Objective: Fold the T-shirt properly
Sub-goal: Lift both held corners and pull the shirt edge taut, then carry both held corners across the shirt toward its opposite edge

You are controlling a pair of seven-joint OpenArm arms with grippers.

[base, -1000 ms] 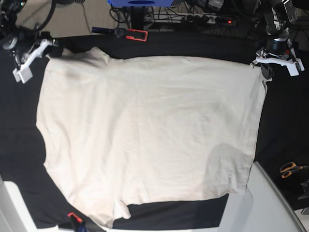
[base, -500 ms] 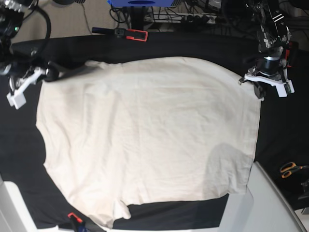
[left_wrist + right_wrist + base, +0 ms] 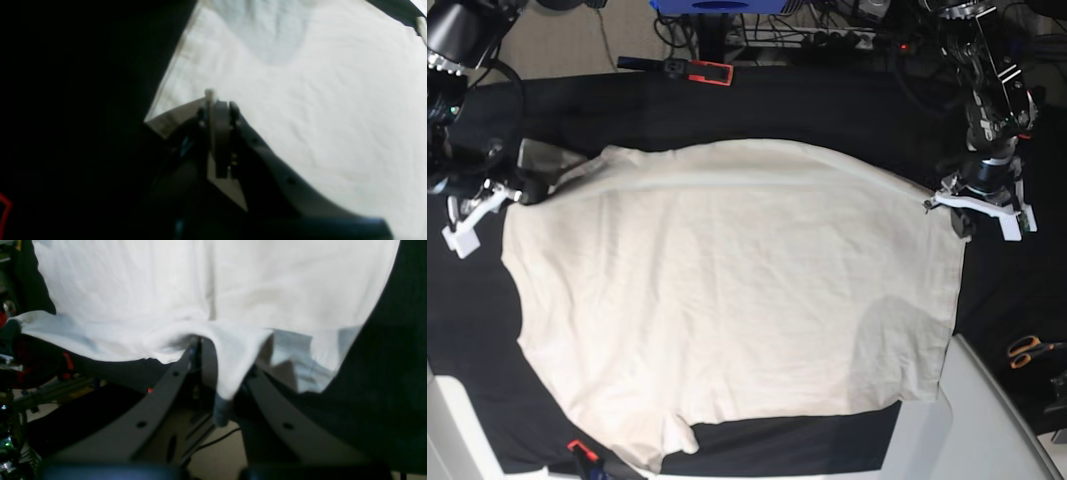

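You're gripping the T-shirt (image 3: pixel 727 290) with both: left gripper (image 3: pixel 954 212) pinching one corner, right gripper (image 3: pixel 519 190) the other.

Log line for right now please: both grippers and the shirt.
left gripper: shut on T-shirt corner | right gripper: shut on T-shirt corner | far edge lifted off black tablecloth | near part flat
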